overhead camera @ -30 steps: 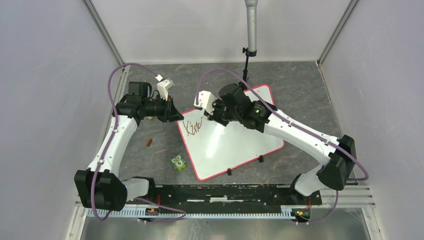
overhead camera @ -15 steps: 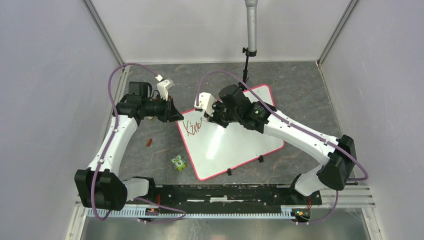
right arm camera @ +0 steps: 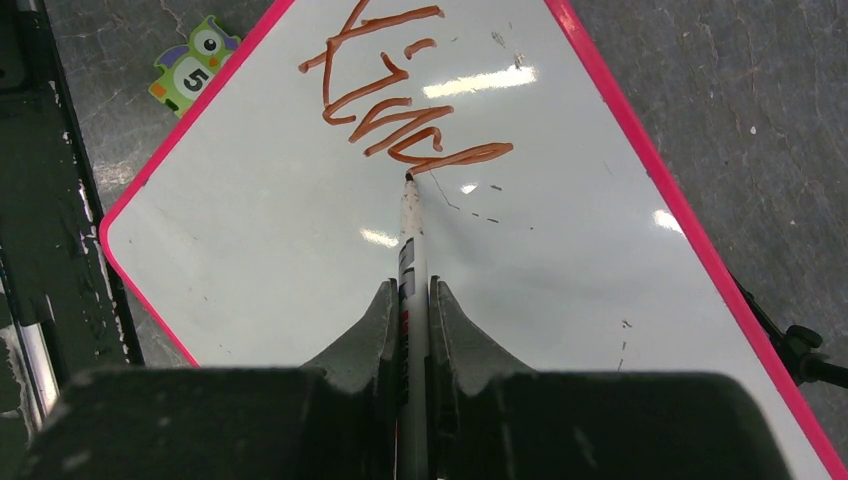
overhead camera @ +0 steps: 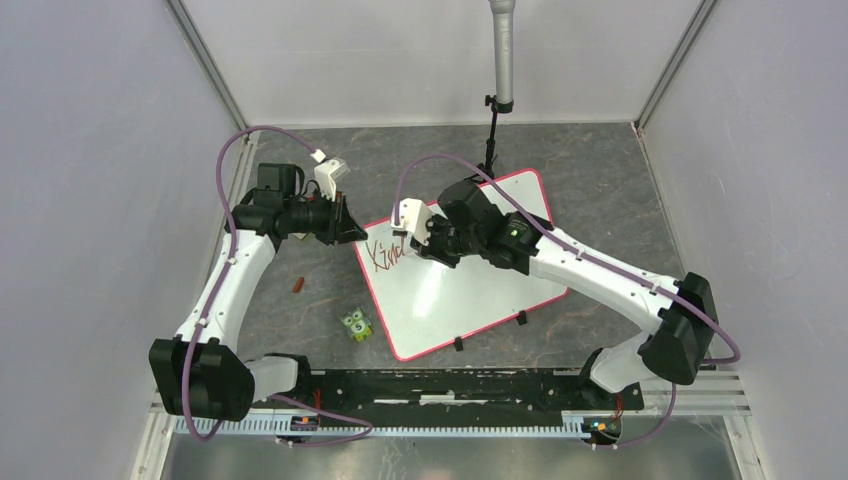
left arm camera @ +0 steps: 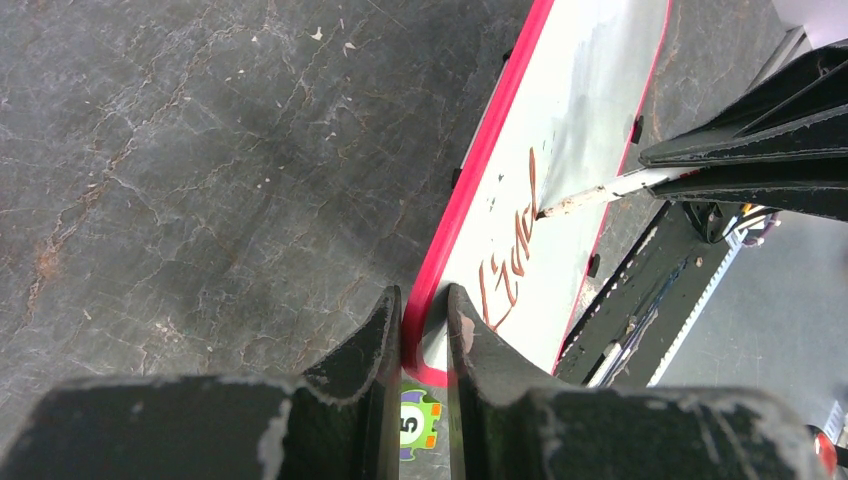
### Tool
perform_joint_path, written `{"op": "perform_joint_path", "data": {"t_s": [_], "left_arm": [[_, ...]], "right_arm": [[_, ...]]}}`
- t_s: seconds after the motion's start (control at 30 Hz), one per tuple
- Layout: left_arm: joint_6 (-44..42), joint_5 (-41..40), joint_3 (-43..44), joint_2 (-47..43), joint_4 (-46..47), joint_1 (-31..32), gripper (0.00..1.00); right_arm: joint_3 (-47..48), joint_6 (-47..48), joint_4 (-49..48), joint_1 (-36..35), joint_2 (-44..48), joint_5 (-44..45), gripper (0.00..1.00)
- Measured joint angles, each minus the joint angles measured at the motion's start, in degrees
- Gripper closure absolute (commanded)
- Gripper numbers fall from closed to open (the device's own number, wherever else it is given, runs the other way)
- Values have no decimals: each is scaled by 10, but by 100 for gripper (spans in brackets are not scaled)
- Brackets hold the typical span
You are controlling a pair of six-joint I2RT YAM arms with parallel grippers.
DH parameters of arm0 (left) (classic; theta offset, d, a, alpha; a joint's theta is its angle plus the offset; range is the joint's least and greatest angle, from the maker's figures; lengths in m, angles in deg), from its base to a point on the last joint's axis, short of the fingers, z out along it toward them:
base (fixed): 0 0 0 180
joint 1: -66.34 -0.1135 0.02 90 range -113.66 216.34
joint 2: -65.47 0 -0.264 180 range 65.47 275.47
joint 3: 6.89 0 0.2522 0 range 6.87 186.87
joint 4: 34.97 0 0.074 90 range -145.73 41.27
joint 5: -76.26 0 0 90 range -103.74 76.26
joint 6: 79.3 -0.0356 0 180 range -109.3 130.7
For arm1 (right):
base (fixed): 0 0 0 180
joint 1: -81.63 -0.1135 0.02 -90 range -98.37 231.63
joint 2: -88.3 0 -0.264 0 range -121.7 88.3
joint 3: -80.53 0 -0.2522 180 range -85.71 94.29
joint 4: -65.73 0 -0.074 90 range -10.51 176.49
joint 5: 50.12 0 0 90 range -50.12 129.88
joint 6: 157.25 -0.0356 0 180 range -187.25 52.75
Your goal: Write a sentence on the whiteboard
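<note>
While the left pincer [left arm camera: 421, 305] clamps 1 whiteboard [right arm camera: 300, 260], the right pincer [right arm camera: 411, 290] grips 1 marker [right arm camera: 410, 228].

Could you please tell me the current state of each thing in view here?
whiteboard: held tilted, partly written on
sentence: unfinished, only "Kind" so far
marker: uncapped, tip at the last letter
left gripper: shut on the whiteboard's red frame
right gripper: shut on the marker
owl tile: face up, untouched, beside the whiteboard

The whiteboard [overhead camera: 480, 290] was white, framed red-pink, its lettering [right arm camera: 400, 125] brownish-red. The table [overhead camera: 600, 180] was veined dark grey; the owl tile [overhead camera: 355, 324] was green and purple.
</note>
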Motion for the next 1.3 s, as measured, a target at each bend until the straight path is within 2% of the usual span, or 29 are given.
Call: {"op": "perform_joint_path", "data": {"t_s": [0.67,1.07,1.3], "left_arm": [[-11,2,2,-2,-2,4,98],[-23,3,12,8,-8,18,98],[-23,2,14,10,-10,19,98]], "right_arm": [[10,3,27,5,21,-2,100],[11,-1,26,51,23,-39,100],[11,-1,19,53,23,-49,100]]}}
